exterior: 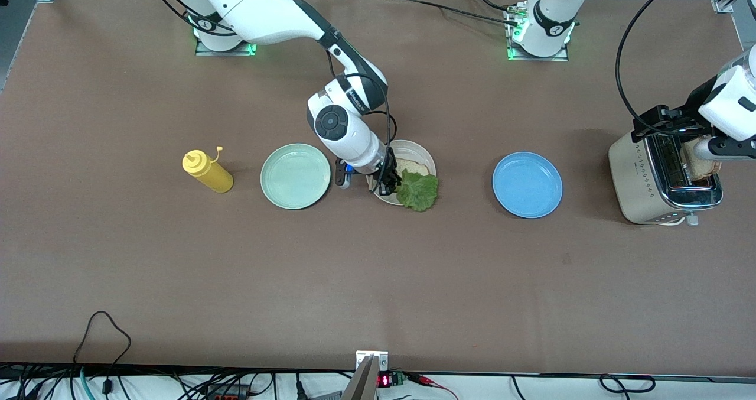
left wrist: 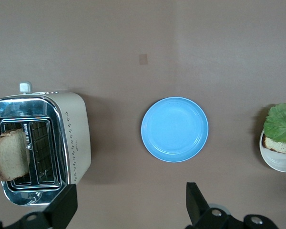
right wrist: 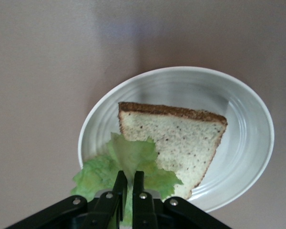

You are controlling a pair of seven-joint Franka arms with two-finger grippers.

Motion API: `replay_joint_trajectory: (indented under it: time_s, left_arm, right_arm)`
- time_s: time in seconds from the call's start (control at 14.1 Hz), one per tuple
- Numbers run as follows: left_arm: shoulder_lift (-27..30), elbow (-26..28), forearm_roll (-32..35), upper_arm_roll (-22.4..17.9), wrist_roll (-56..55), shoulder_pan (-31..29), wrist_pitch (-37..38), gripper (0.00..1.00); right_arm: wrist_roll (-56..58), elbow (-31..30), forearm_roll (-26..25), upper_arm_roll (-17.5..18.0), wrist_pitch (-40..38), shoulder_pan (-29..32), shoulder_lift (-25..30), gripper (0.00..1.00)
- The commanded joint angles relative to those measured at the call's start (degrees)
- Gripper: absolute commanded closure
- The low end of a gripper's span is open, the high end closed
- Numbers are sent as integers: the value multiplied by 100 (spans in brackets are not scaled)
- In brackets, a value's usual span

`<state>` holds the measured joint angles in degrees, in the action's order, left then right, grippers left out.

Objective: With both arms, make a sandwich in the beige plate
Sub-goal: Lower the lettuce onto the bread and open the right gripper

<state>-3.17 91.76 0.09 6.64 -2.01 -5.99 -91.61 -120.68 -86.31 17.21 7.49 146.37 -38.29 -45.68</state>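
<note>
On the beige plate point(exterior: 423, 150) point(right wrist: 243, 119) lies one slice of toasted bread point(exterior: 413, 166) point(right wrist: 176, 143). A ruffled green lettuce leaf point(exterior: 418, 190) point(right wrist: 128, 162) covers the bread's corner and hangs over the rim nearer the front camera. My right gripper point(exterior: 390, 181) point(right wrist: 126, 179) is low over that rim, shut on the leaf's edge. A second bread slice point(exterior: 700, 161) point(left wrist: 9, 155) stands in a slot of the toaster point(exterior: 649, 181) point(left wrist: 71, 133). Up over the toaster, my left gripper point(exterior: 673, 129) point(left wrist: 131, 205) is open and holds nothing.
A blue plate point(exterior: 527, 185) point(left wrist: 174, 129) sits between the beige plate and the toaster. A mint green plate point(exterior: 295, 175) and a yellow squeeze bottle point(exterior: 208, 172) stand toward the right arm's end. Cables run along the table's front edge.
</note>
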Motion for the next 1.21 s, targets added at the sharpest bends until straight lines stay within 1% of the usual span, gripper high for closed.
replay_joint_trajectory:
  time_s: [0.0,0.07,0.14,0.21,0.28,0.57,0.71,0.85,0.92,1.0,1.14]
  left_arm:
    - [36,-18,88,-5,-63,1,152,0]
    - [45,-18,88,-5,-72,1,161,0]
    - [45,-18,88,-5,-72,1,170,0]
    - [45,-18,88,-5,-80,1,170,0]
    - [45,-27,88,4,-133,1,213,0]
    - [45,-27,88,31,-546,1,371,0]
    - [45,-35,97,48,-573,1,381,0]
    - [-8,-62,44,13,-494,1,311,0]
    - [-60,-166,114,4,-459,27,293,0]
    - [-182,-272,114,30,-450,28,336,0]
    - [-236,-290,114,74,-493,98,346,0]
  right_arm:
    - [115,-166,46,59,190,-3,15,89]
    - [141,-176,37,59,199,-3,15,85]
    - [202,-176,46,59,199,-3,15,63]
    - [298,-167,46,59,190,5,33,19]
    - [308,-167,46,59,181,14,50,0]
    - [308,-167,55,59,128,76,199,0]
    - [317,-167,55,59,-160,146,410,0]
    - [517,-167,46,59,-660,286,699,0]
    - [789,-176,55,59,-976,374,875,0]
    - [1148,-193,63,59,-1379,488,1085,0]
    - [2052,-281,55,51,-2135,777,1498,0]
